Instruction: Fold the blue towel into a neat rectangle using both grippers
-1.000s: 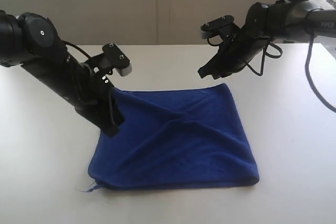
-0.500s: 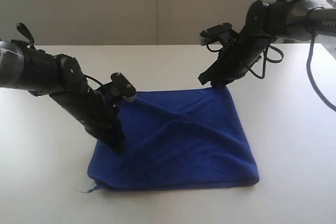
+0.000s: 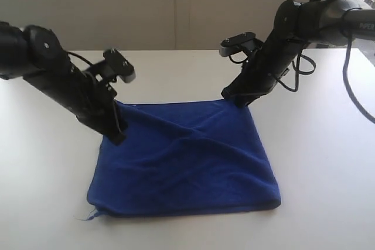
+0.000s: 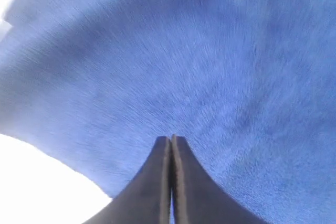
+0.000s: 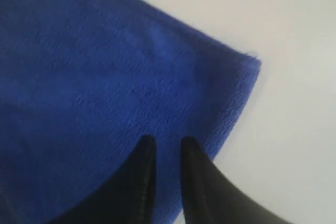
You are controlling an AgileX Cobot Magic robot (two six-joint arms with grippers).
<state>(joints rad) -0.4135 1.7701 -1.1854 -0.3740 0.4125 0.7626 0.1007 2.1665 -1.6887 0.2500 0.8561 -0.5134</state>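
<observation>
One blue towel (image 3: 187,162) lies rumpled on white surface (image 3: 316,162). Left end effector (image 3: 115,136) at far-left corner, tips pressed together, pinch unclear. Right end effector (image 3: 239,99) over far-right corner, tips slightly apart. Towel likely soft, light, limp; pinch corners.

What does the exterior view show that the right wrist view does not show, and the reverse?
Only the exterior view shows the whole blue towel spread on the white table, and the left pincer at the towel's left edge. Only the right wrist view shows the narrow gap between the tips of the right pincer, with blue cloth visible through it. Both views show the right pincer close to one corner of the towel, with bare table beside that corner.
</observation>
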